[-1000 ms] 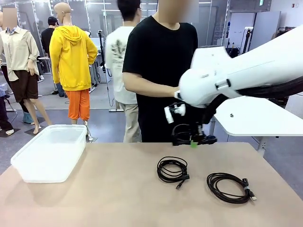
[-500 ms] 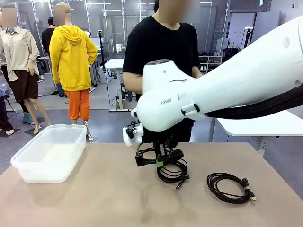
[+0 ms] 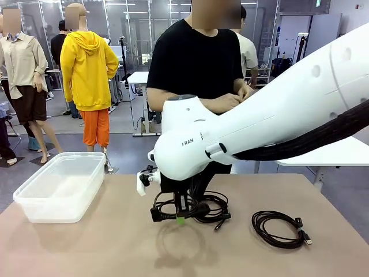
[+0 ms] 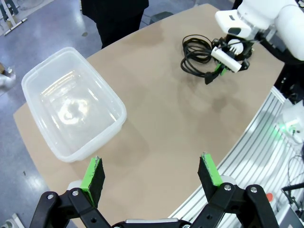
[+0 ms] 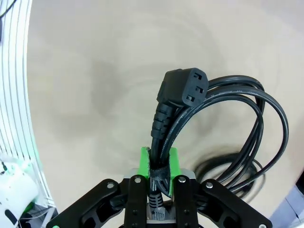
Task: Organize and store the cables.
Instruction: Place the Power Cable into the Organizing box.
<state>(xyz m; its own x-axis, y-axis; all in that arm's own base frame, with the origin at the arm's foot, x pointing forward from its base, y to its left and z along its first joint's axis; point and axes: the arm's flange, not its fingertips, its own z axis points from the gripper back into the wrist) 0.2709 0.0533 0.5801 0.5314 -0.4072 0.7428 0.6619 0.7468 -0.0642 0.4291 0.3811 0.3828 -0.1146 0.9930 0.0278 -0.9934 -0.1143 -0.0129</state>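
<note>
Holding one coiled black power cable (image 5: 180, 118) just above the tan bench (image 3: 115, 248).
The right tool (image 5: 159, 159) is clamped on its bound neck, loops trailing beyond the fingers. The clear plastic tub (image 3: 34, 196) lies well off to its left, nearer the left tool (image 4: 152, 170), whose fingers stand apart.

Held cable (image 5: 216, 102): thick black looped cord, three-hole plug, pinched in right gripper (image 5: 159, 157).
Middle coil (image 3: 222, 203): flat on surface (image 3: 115, 242), behind it.
Right coil (image 3: 279, 229): flat, silver-tipped plug.

Left end effector (image 4: 151, 164) gapes above the worktop (image 4: 161, 123), clear tub (image 4: 114, 124) near one corner, right end effector (image 4: 217, 71) clutching a cable coil (image 4: 195, 54).
</note>
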